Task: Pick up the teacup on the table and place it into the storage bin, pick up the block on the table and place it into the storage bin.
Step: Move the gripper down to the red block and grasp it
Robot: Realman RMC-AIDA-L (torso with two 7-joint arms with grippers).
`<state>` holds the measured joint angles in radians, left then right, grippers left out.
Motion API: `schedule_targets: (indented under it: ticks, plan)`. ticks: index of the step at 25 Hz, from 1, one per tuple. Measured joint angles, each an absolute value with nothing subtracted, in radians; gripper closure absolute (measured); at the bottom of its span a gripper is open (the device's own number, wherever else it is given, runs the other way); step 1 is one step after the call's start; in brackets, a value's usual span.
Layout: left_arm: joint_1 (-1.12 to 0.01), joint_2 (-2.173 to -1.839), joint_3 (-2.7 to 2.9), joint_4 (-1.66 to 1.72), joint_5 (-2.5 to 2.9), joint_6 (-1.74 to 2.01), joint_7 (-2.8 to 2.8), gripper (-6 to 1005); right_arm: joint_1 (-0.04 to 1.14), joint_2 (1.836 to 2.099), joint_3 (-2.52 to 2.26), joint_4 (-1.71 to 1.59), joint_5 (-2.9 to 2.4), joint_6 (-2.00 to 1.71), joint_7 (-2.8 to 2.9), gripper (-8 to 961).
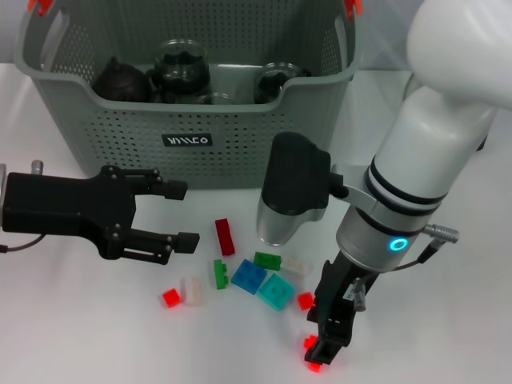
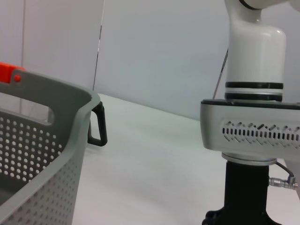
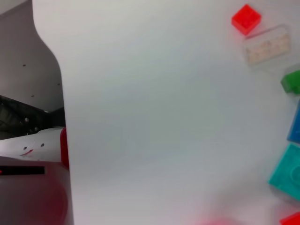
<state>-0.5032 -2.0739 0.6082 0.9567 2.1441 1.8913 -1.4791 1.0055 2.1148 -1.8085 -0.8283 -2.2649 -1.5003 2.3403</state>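
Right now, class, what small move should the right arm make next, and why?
Probably close on the small red block. The right gripper sits low at the table's near edge, part open beside a small red block, while the storage bin stands at the far side. The left gripper hangs open beside the bin.

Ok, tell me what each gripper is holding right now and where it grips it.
The left gripper is open and empty, beside the storage bin. The right gripper is down at a small red block on the table; whether it grips it cannot be told.
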Motion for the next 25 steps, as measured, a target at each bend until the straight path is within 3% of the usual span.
schedule_targets:
  ticks: [19, 25]
  plan:
    - [-0.503, -2.074, 0.606, 0.945, 2.150, 1.891, -1.462, 153, 0.997, 2.121, -1.897, -0.830, -2.235, -1.434, 2.393, 347]
    - [-0.501, -2.074, 0.598, 0.944, 2.151, 1.891, -1.461, 153, 0.992, 2.117, -1.898, -0.850, -2.226, -1.452, 2.396, 256]
